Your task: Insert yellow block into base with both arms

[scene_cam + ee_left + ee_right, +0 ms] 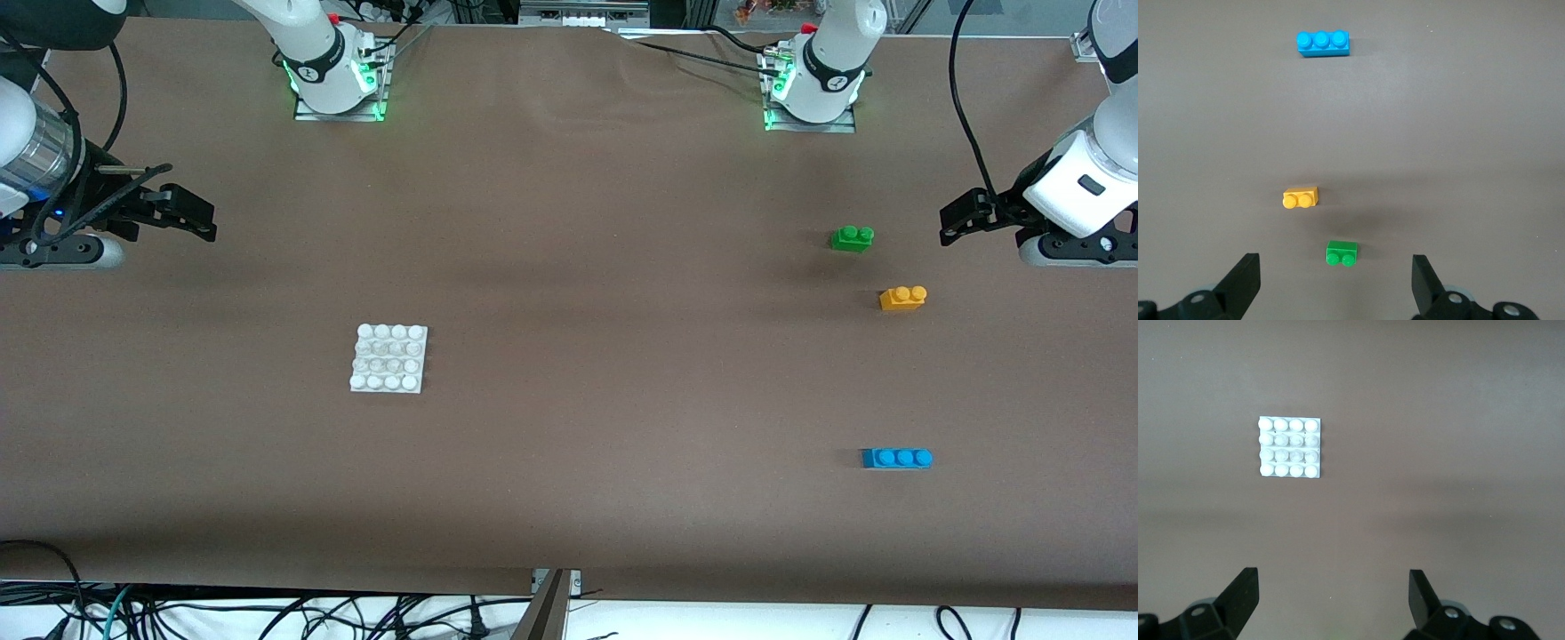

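The yellow block [902, 298] lies on the brown table toward the left arm's end; it also shows in the left wrist view [1301, 198]. The white studded base [388, 358] lies toward the right arm's end and shows in the right wrist view [1289, 447]. My left gripper [953, 220] hangs open and empty above the table at the left arm's end, apart from the bricks [1336, 280]. My right gripper [203, 218] hangs open and empty above the table at the right arm's end, well away from the base [1333, 597].
A green two-stud brick [852, 237] lies a little farther from the front camera than the yellow block. A blue three-stud brick [896, 458] lies nearer to the front camera. Both arm bases [336, 76] [813, 84] stand along the table's edge. Cables hang off the near edge.
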You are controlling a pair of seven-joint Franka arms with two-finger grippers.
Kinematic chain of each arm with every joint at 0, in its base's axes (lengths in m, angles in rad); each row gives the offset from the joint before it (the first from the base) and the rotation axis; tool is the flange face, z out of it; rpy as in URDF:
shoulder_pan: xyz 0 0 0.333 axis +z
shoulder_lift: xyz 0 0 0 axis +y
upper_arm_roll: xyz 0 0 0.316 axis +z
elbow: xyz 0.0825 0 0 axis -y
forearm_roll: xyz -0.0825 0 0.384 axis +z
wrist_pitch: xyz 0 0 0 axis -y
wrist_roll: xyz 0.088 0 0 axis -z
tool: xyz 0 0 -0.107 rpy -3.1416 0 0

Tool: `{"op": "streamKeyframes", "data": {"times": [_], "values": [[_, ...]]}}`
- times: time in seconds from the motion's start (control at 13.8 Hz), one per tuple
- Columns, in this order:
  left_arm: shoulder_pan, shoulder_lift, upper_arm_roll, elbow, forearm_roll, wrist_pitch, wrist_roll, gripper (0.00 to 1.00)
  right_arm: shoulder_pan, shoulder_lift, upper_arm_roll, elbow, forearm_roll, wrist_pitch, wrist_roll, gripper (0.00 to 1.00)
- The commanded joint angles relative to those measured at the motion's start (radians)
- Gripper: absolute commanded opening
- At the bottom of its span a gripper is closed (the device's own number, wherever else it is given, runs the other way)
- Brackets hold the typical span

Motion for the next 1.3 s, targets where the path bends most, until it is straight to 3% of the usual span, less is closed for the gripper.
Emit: {"op": "streamKeyframes", "data": {"times": [0.0, 1.23], "values": [[0.003, -0.007, -0.002, 0.008, -0.025, -0.011, 0.000, 1.00, -0.006, -0.022, 0.009, -0.012, 0.017, -0.001, -0.027, 0.99], [0.003, -0.007, -0.002, 0.008, -0.025, -0.011, 0.000, 1.00, -0.003, -0.016, 0.008, -0.014, 0.018, -0.001, -0.019, 0.99]]}}
